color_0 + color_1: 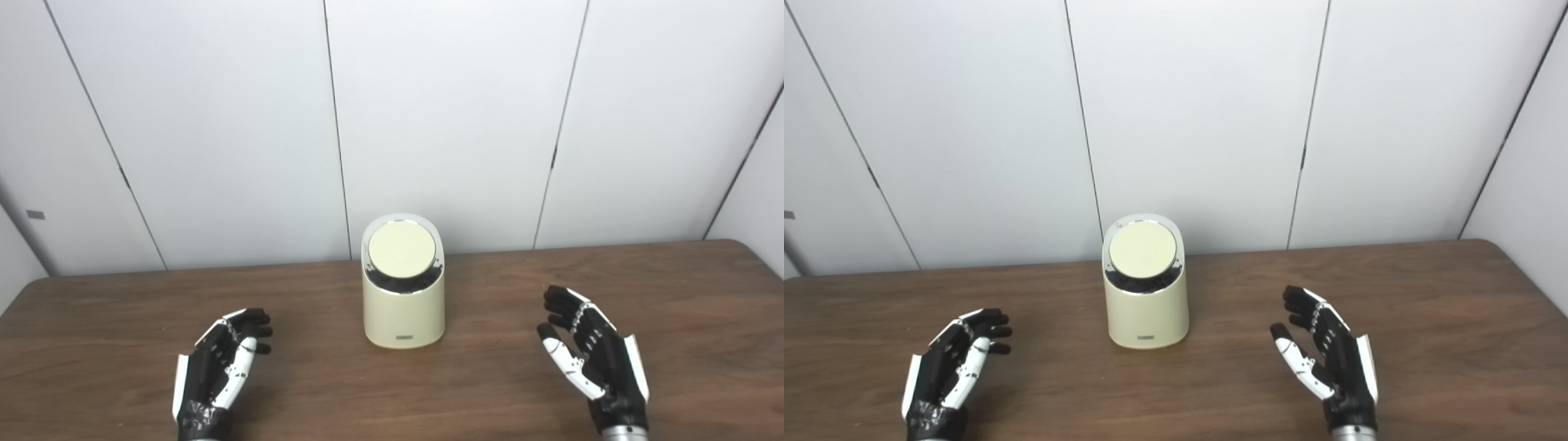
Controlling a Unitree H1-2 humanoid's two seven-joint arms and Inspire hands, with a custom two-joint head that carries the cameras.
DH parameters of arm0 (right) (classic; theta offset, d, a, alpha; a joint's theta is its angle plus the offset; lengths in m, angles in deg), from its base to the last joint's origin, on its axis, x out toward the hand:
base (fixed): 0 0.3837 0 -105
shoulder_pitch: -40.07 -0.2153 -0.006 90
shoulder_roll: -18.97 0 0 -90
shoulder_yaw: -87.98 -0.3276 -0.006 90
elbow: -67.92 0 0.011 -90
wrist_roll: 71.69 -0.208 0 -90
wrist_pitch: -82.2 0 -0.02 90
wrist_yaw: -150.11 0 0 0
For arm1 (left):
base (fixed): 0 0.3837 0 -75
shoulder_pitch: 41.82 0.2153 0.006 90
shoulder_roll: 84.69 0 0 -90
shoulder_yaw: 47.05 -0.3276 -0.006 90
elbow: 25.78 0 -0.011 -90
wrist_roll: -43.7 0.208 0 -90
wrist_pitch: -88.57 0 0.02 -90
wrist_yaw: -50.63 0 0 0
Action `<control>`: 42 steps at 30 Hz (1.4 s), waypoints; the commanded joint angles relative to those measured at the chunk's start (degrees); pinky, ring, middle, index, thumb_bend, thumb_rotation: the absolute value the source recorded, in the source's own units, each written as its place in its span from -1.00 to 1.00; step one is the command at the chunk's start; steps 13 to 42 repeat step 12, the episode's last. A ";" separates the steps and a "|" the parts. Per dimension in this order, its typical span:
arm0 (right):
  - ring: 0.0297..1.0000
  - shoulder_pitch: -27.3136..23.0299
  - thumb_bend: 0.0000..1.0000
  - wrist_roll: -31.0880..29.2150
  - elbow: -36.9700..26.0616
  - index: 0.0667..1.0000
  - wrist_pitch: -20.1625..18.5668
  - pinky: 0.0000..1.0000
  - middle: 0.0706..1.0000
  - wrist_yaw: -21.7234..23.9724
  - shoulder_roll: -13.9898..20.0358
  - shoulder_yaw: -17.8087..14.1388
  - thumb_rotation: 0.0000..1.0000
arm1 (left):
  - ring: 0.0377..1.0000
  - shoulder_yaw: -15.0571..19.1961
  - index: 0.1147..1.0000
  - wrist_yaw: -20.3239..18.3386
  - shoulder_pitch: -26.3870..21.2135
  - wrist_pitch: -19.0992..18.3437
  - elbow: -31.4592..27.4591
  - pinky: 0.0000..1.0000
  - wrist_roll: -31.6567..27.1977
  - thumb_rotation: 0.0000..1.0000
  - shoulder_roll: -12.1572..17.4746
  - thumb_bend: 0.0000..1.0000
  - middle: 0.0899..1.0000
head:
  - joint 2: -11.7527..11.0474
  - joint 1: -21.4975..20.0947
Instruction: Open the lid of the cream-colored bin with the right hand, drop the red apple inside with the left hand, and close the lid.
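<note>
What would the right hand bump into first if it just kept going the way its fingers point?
Probably nothing close. The right hand points up and slightly left, which seems to pass right of the cream bin over bare table toward the white wall. Depth is hard to judge.

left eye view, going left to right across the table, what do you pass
left hand → cream-colored bin with its round lid → right hand, all on or over the brown table. No red apple is in view.
</note>
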 commanded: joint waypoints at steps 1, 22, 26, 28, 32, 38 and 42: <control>0.52 -1.29 -0.49 0.56 0.57 0.45 1.54 0.47 0.49 -0.71 -0.39 -0.74 -0.25 | 0.25 0.28 0.23 -0.14 -1.46 2.10 1.30 0.08 -0.74 -0.16 0.53 -0.40 0.28 | 0.31 0.06; 0.51 -2.35 -0.46 -1.79 3.85 0.43 -1.13 0.42 0.46 -0.12 -1.94 -1.65 -0.63 | 0.25 1.04 0.24 -0.63 -3.00 -0.11 5.13 0.06 -4.00 -0.32 0.60 -0.38 0.28 | 0.78 -0.20; 0.51 -2.35 -0.46 -1.79 3.85 0.43 -1.13 0.42 0.46 -0.12 -1.94 -1.65 -0.63 | 0.25 1.04 0.24 -0.63 -3.00 -0.11 5.13 0.06 -4.00 -0.32 0.60 -0.38 0.28 | 0.78 -0.20; 0.51 -2.35 -0.46 -1.79 3.85 0.43 -1.13 0.42 0.46 -0.12 -1.94 -1.65 -0.63 | 0.25 1.04 0.24 -0.63 -3.00 -0.11 5.13 0.06 -4.00 -0.32 0.60 -0.38 0.28 | 0.78 -0.20; 0.51 -2.35 -0.46 -1.79 3.85 0.43 -1.13 0.42 0.46 -0.12 -1.94 -1.65 -0.63 | 0.25 1.04 0.24 -0.63 -3.00 -0.11 5.13 0.06 -4.00 -0.32 0.60 -0.38 0.28 | 0.78 -0.20; 0.51 -2.35 -0.46 -1.79 3.85 0.43 -1.13 0.42 0.46 -0.12 -1.94 -1.65 -0.63 | 0.25 1.04 0.24 -0.63 -3.00 -0.11 5.13 0.06 -4.00 -0.32 0.60 -0.38 0.28 | 0.78 -0.20; 0.51 -2.35 -0.46 -1.79 3.85 0.43 -1.13 0.42 0.46 -0.12 -1.94 -1.65 -0.63 | 0.25 1.04 0.24 -0.63 -3.00 -0.11 5.13 0.06 -4.00 -0.32 0.60 -0.38 0.28 | 0.78 -0.20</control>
